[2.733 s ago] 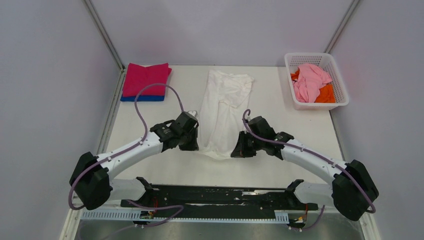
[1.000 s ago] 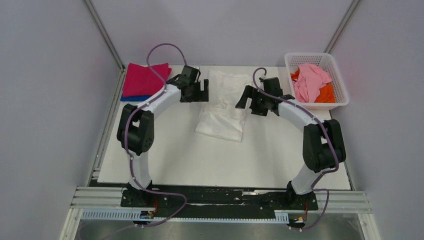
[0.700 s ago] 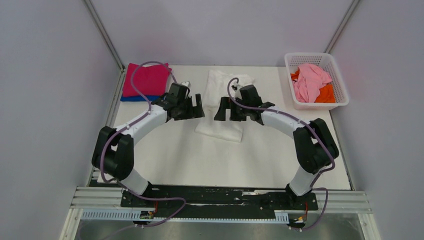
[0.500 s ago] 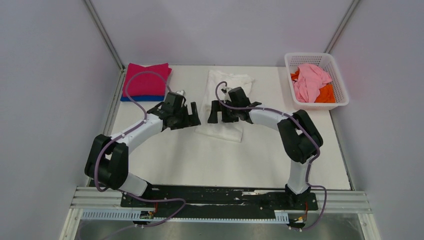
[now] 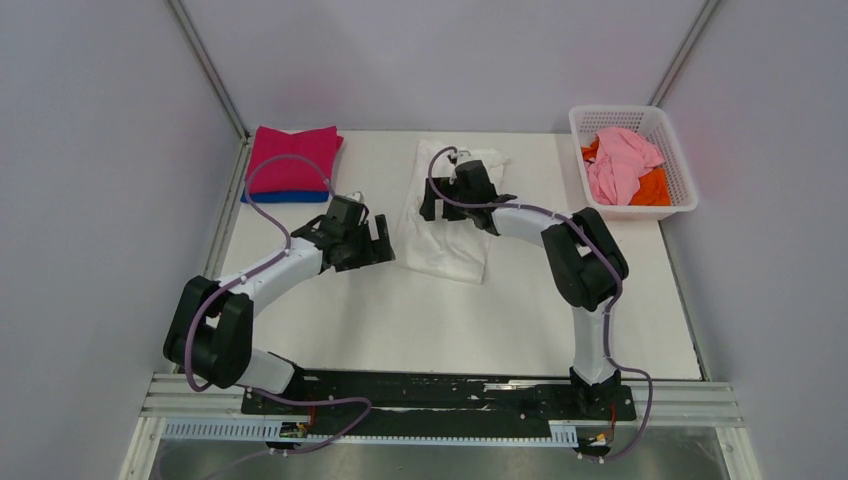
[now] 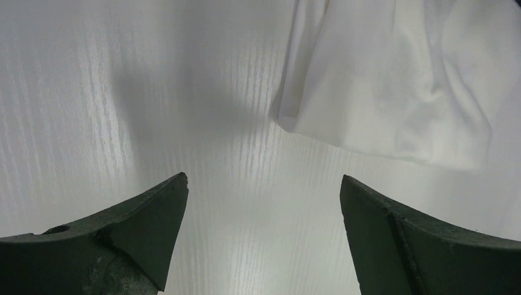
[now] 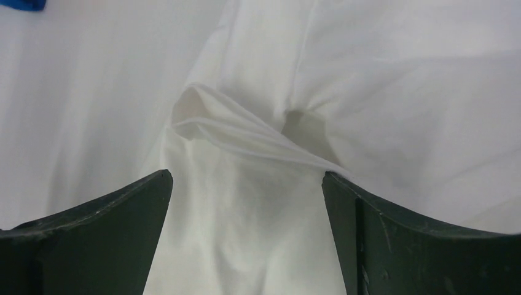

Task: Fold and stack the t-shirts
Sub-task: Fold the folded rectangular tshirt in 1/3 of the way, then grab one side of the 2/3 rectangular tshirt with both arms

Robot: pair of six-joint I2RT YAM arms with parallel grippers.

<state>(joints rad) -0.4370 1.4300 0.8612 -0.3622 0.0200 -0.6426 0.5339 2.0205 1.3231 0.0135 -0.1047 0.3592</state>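
**Top view.** White cloth t-shirt (image 5: 452, 250), roughly folded into a long strip, lies on the white table (image 5: 400, 320) at mid-depth. Left of the shirt, at the far corner: folded magenta t-shirt (image 5: 293, 158) stacked on a folded blue t-shirt (image 5: 285, 197). Right of the shirt: white plastic lattice basket (image 5: 640, 210) holding a crumpled pale pink t-shirt (image 5: 620, 160) and an orange t-shirt (image 5: 652, 188). Left gripper (image 5: 380, 240) is just beside the shirt's left edge, jaws spread wide, nothing held. Right gripper (image 5: 432, 200) is above the shirt's far half, jaws also wide apart.

**Left wrist view.** Only bare table between the spread fingers; the shirt's near corner lies ahead and to the right, apart from both tips.

**Right wrist view.** Jaws fully apart over the shirt, straddling a raised crease; contact with the cloth cannot be told, and no grip.
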